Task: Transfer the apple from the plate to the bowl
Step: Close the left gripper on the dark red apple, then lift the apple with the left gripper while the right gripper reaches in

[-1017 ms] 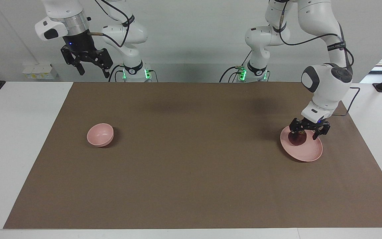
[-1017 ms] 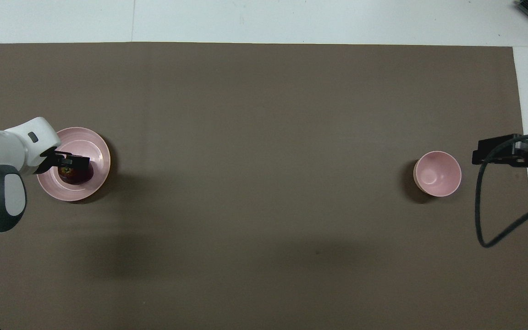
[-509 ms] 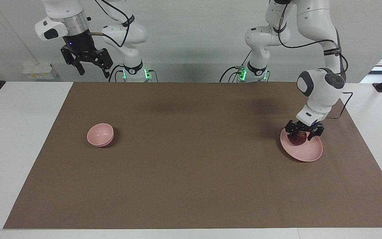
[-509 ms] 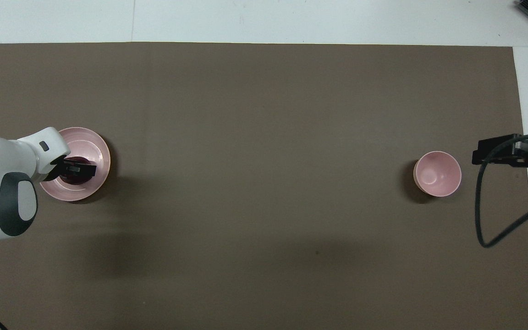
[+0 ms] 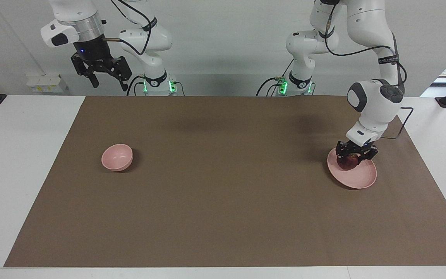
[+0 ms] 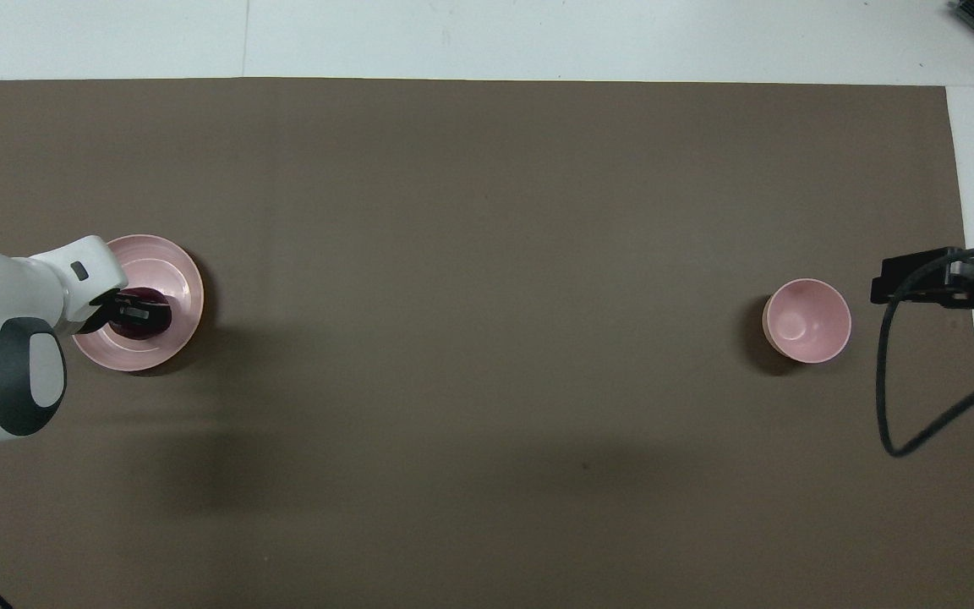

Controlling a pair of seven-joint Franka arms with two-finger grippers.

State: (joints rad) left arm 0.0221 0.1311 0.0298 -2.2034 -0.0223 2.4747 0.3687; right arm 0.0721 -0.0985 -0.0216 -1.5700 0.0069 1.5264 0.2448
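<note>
The dark red apple (image 5: 347, 163) sits on the wide pink plate (image 5: 360, 180) toward the left arm's end of the table. My left gripper (image 5: 355, 156) is low over the plate with its fingers closing in around the apple. In the overhead view the left gripper (image 6: 140, 312) covers most of the apple (image 6: 154, 329) on the plate (image 6: 176, 272). The small deep pink bowl (image 5: 117, 157) stands empty toward the right arm's end; it also shows in the overhead view (image 6: 807, 320). My right gripper (image 5: 108, 83) waits open, raised high by its base.
A brown mat (image 5: 223, 182) covers most of the white table. A black cable (image 6: 901, 381) hangs from the right arm beside the bowl. Nothing else stands on the mat between plate and bowl.
My left gripper has come down onto the apple and its fingers have narrowed from wide open and are still closing around it. The right arm has not moved.
</note>
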